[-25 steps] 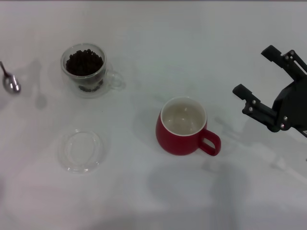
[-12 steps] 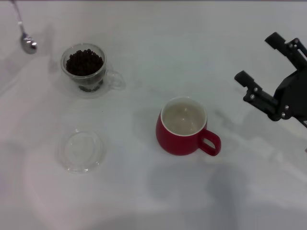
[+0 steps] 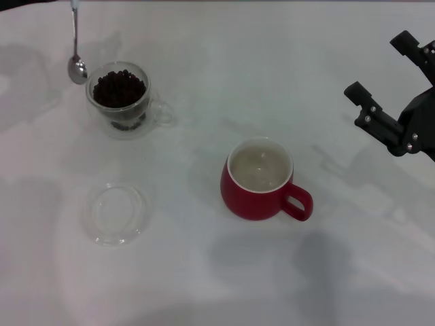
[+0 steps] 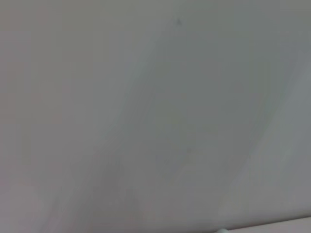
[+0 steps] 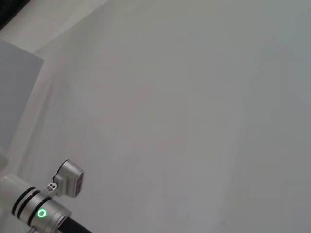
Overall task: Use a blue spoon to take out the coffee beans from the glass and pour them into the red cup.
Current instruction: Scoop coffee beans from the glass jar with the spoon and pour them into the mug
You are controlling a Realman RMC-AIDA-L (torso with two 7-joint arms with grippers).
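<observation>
At the upper left of the head view the blue spoon (image 3: 77, 51) hangs nearly upright, bowl down, its metal bowl just left of the rim of the glass (image 3: 121, 100) and its pale handle running out of the top edge of the frame. The left gripper that would hold it is out of the picture, so its jaws cannot be judged. The right gripper (image 3: 393, 78) sits at the right edge of the frame, well apart from the spoon and from both vessels, with its jaws spread wide and nothing between them.

The glass stands on the white surface (image 3: 217, 81) at the upper left, filled with a heap of coffee beans (image 3: 119, 88). The red cup (image 3: 262, 179) stands upright near the middle of the frame, handle toward the lower right, its cream inside bare. A shallow clear dish (image 3: 115, 212) lies at the lower left, below the glass, with nothing in it.
</observation>
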